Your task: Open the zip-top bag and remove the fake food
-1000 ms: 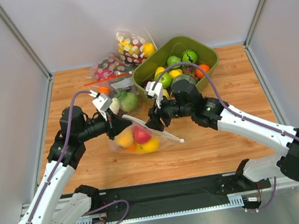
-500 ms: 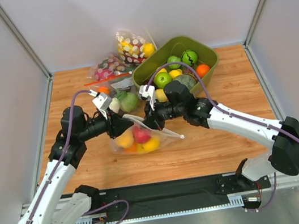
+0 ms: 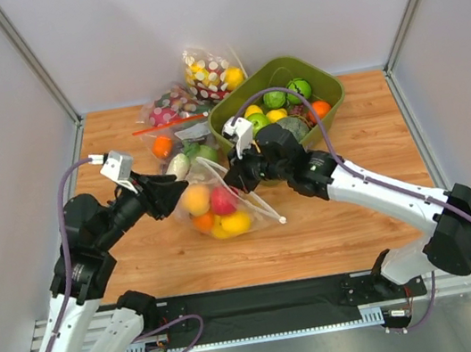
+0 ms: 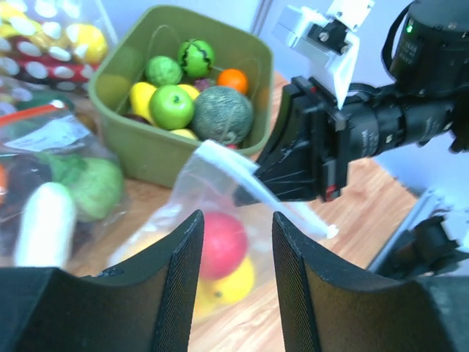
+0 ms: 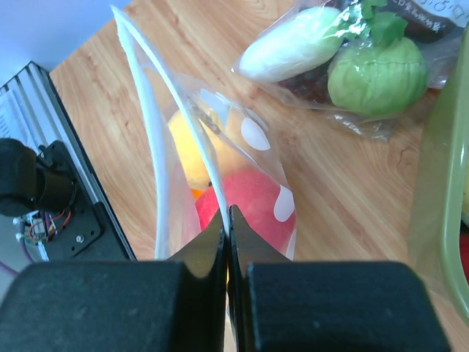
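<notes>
Clear bag [image 5: 253, 136] in right hand [image 5: 228, 224]

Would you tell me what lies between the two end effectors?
The zip-top bag, fake food inside, as the top external view shows.

A green bin [image 3: 276, 64] sits far right on the wooden table [image 3: 359, 209], holding a green apple [image 4: 171, 106], a watermelon ball [image 4: 196, 57], an orange [image 4: 232, 80], a melon [image 4: 222, 114] and a lemon [image 4: 143, 95]. Just left of it lies a vegetable bag [image 3: 192, 156] with a white radish [image 5: 293, 44]. That bag has a red zip. Two dotted bags [image 3: 211, 72] stand by the far wall.
</notes>
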Controlling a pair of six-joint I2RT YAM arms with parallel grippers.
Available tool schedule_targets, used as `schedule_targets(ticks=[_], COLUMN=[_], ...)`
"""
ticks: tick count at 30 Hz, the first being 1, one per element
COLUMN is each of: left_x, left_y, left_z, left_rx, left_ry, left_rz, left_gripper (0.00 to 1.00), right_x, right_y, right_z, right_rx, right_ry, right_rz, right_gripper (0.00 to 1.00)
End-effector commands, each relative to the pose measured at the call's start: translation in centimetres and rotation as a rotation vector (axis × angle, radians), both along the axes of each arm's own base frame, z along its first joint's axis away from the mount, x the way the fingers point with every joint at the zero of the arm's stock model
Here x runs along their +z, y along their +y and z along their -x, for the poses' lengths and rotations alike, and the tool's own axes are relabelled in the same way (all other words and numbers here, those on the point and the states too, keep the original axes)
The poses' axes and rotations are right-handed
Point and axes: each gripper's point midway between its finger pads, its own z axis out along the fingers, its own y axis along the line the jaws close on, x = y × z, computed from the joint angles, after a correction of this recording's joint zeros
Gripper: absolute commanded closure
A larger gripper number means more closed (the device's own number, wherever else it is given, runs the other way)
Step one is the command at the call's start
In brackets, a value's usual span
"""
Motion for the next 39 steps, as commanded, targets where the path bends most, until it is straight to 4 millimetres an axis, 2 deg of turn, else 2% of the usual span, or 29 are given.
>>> schedule_targets(ticks=[1, 2, 3, 4, 8, 11, 15, 20, 23, 28, 33, 39], left_x=[-0.8, -1.2, -1.4, -2.6, -4.3, -5.5, -6.1, -7.0, -7.8, -7.7, -6.4, -7.7], left_y=[-1.3, -2.2, -2.5, -2.9, -4.6, -4.3, -4.2, -4.6, -4.2, -4.2, -4.7, -5.2], left_z=[0.5, 1.0, 0.7, 0.5, 0.4, -0.5, -0.9, -1.2, -1.2, -0.7, -0.2, 0.1], left_rx=[-0.02, -0.049, -0.038, -0.033, -0.051, 0.002, 0.022, 0.02, 0.043, 0.026, -0.019, -0.037], left_ry=[0.154, 0.183, 0.189, 0.223, 0.293, 0.323, 0.337, 0.367, 0.386, 0.38, 0.342, 0.381], left_rz=[0.109, 0.13, 0.14, 0.13, 0.114, 0.083, 0.067, 0.056, 0.027, 0.038, 0.077, 0.04], left_gripper=[0.51, 0.51, 0.51, 0.51, 0.5, 0.48, 0.45, 0.43, 0.43, 0.4, 0.37, 0.35], right_x=[3.9, 4.3, 4.3, 4.5, 4.4, 4.6, 4.6, 4.0, 4.1, 3.5, 2.5, 2.5], right_y=[0.1, 0.4, 0.8, 0.9, 1.5, 2.0, 2.3, 3.0, 3.0, 3.0, 3.5, 3.7], right_z=[-0.4, -0.2, 0.4, 0.4, 1.4, 2.4, 3.4, 4.1, 4.3, 4.0, 3.7, 3.3], right_rx=[-0.099, -0.094, -0.082, -0.089, -0.068, -0.047, -0.025, -0.003, 0.002, -0.008, -0.01, -0.022], right_ry=[-0.056, -0.066, -0.07, -0.069, -0.066, -0.065, -0.066, -0.058, -0.061, -0.062, -0.045, -0.056], right_rz=[-0.05, -0.052, -0.05, -0.053, -0.054, -0.061, -0.066, -0.057, -0.059, -0.037, -0.02, -0.018], right_gripper=[1.0, 1.0, 1.0, 1.0, 1.0, 1.0, 1.0, 1.0, 1.0, 1.0, 1.0, 1.0])
